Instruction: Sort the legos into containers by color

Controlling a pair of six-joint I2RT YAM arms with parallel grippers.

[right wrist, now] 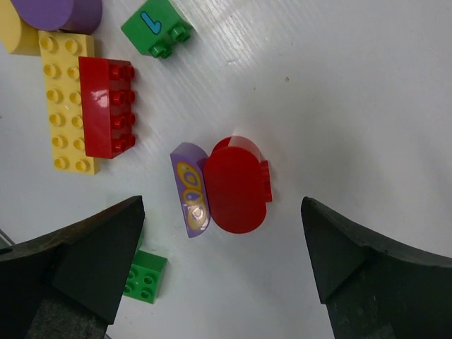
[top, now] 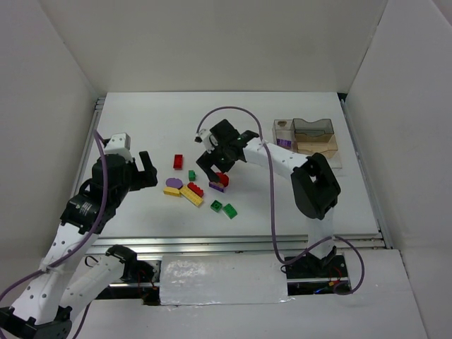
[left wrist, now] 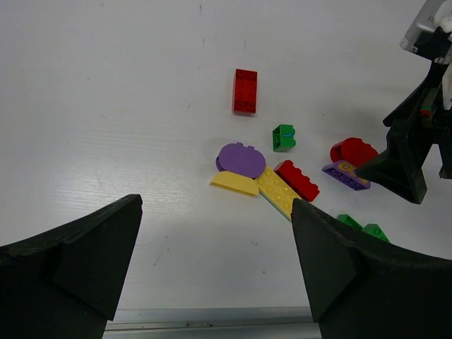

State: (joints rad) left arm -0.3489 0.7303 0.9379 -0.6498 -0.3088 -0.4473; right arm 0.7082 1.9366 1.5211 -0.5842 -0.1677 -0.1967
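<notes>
One purple lego (top: 284, 143) inside containers (top: 316, 128)

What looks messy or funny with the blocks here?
Nothing is broken or spilled. One oddity: a small purple brick sits pressed against the rounded red brick, right inside the open right end effector. The two colours are stuck together, so grabbing one could drag the other.

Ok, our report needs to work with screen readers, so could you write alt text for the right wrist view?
The open right pincer hangs over a rounded red plastic brick touching a purple patterned plastic brick on the white table. Upper left, a rectangular red plastic brick lies against a long yellow plastic brick, with small green plastic bricks nearby.
</notes>
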